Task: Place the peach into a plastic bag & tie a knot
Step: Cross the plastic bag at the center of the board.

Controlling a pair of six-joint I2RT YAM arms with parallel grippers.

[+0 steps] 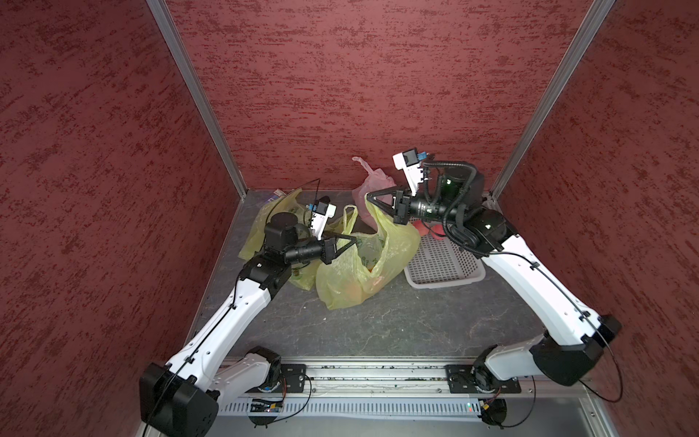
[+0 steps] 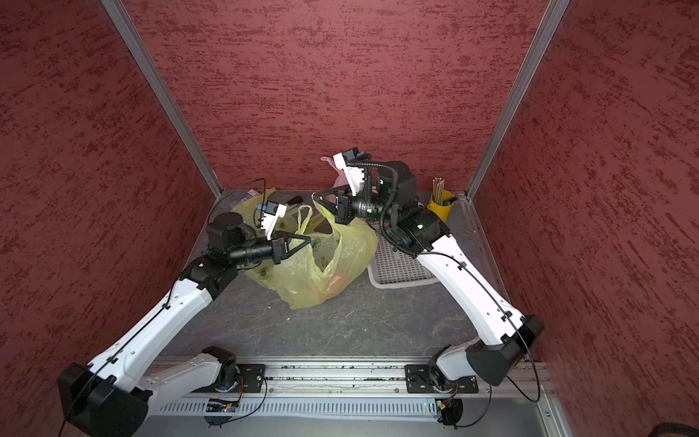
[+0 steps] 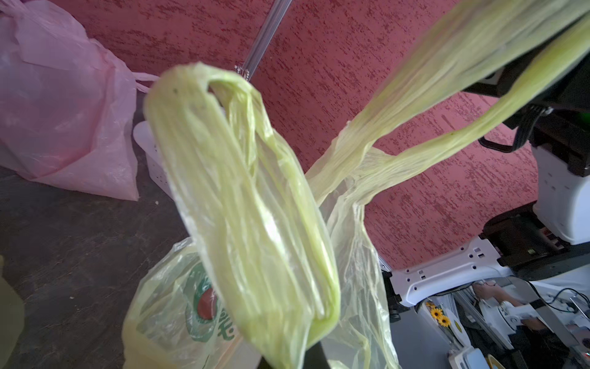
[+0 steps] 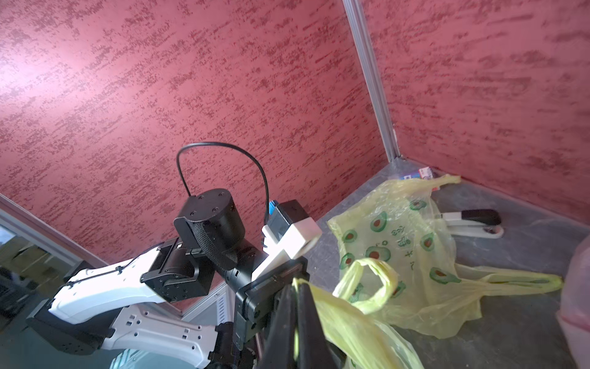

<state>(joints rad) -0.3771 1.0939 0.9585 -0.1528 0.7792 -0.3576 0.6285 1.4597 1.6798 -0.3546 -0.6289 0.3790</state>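
Centrally on the grey bench [image 1: 378, 329] sits a yellow plastic bag [image 1: 340, 291], slumped and half open; an orange-red shape shows through its film low down, apparently the peach [image 2: 336, 280], so the fruit lies inside the bag and touches nothing else that can be seen. Both arms reach in from the sides and meet above the bag's mouth; the left end effector [image 1: 355, 240] is clenched on the looped handle [image 1: 350, 216], whose loop stands up beyond the fingertips, and in the left wrist view that loop [image 3: 242, 198] fills the middle of the picture while the fingers beneath it are mostly hidden under plastic. The right end effector [image 1: 367, 196] is pinched tight on the second handle [image 3: 447, 80], which runs taut and stretched from the bag up to it; the right wrist view shows its dark fingers [image 4: 308, 319] pressed together with yellow film caught between them. Behind the left arm lies an avocado-print bag [image 4: 399, 242], flat on the bench, with a stapler [image 4: 472, 220] just beyond it; a pink bag [image 1: 368, 189] leans near the back wall; a white basket [image 1: 442, 268] rests beside the yellow plastic bag under the right arm; a yellow cup of pencils [image 2: 440, 202] stands in the far corner.
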